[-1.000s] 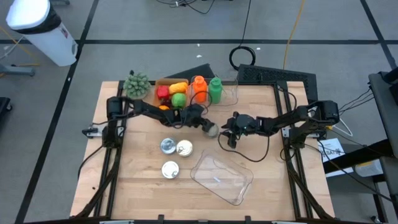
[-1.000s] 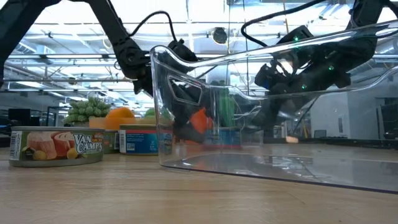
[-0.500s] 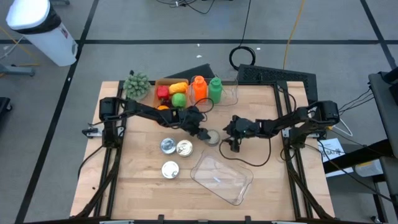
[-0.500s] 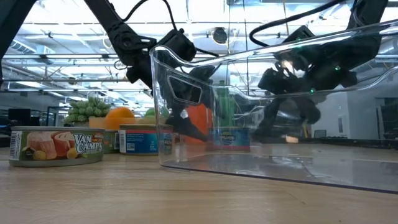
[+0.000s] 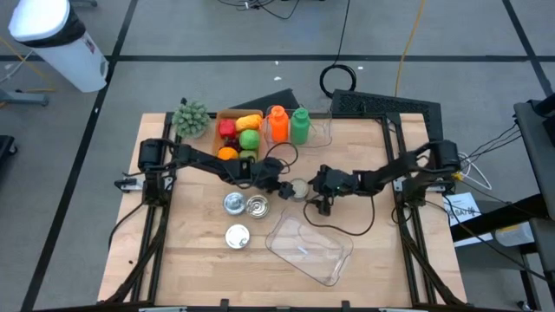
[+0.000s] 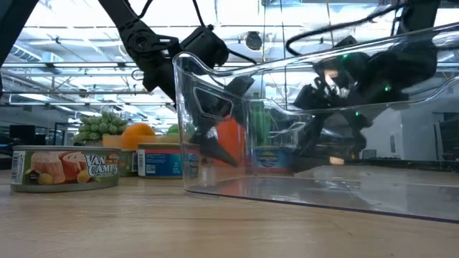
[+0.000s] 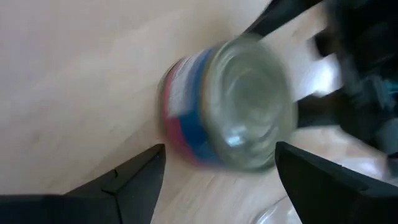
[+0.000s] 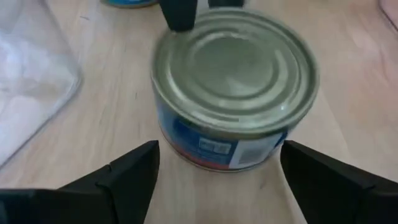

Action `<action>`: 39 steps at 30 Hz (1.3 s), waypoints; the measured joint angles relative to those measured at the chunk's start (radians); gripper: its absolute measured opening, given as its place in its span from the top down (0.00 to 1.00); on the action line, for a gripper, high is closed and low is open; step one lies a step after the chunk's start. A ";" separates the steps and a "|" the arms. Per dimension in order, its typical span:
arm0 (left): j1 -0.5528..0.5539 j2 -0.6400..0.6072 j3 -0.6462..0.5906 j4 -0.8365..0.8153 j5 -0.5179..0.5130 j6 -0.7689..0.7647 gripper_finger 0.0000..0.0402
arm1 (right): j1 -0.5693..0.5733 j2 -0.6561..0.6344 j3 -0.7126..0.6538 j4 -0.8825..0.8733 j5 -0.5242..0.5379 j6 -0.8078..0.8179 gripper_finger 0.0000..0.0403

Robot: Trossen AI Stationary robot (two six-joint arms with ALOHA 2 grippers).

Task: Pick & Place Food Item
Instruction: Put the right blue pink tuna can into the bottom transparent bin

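In the low view much is veiled by the clear plastic container [image 6: 315,129] standing nearest the camera: both grippers and the small round tin with a blue-and-red label [image 6: 268,159] are seen only through its curved wall, darkened and distorted. In the left wrist view the tin [image 7: 233,109] is blurred and its label cannot be read. In the high view the tin [image 5: 297,188] is largely crowded by the two arms, so that only its pale lid shows.

The tin stands upright on the wooden table [image 5: 191,260], near the middle, just beyond the container's [image 5: 309,247] far edge. The left gripper [image 5: 284,189] is placed at the tin's left side, its two dark fingers [image 7: 127,180] spread less wide than the tin; whether they touch it cannot be told. The right gripper [image 5: 320,192] is set at the tin's right side, its fingers [image 8: 124,171] likewise held apart, the tin [image 8: 235,87] lying just ahead of them and ungripped; nothing is held by either.

Three more tins [image 5: 244,214] are grouped to the left of the container. At the table's far edge a cardboard tray of coloured fruit and vegetables [image 5: 236,130], an orange bottle [image 5: 277,122], a green bottle [image 5: 300,124] and a green bushy vegetable [image 5: 191,117] are lined up.
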 joint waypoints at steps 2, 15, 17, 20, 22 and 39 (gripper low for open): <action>0.000 0.000 0.000 0.036 -0.003 -0.005 0.23 | -0.002 0.050 -0.001 0.070 -0.002 -0.002 0.22; 0.011 0.083 -0.003 0.286 0.041 -0.046 0.23 | -0.025 0.217 0.026 0.340 -0.029 -0.063 0.22; 0.011 0.078 0.000 0.317 0.056 -0.041 0.23 | -0.025 0.217 0.026 0.353 -0.029 -0.074 0.22; 0.018 0.068 0.003 0.345 0.094 0.000 0.23 | -0.026 0.218 0.026 0.357 -0.012 -0.094 0.22; 0.025 0.067 0.003 0.381 0.136 0.045 0.23 | -0.026 0.218 0.026 0.359 0.009 -0.103 0.22; 0.020 0.048 0.006 0.400 0.282 0.151 0.23 | -0.033 0.211 0.030 0.425 0.120 -0.096 0.22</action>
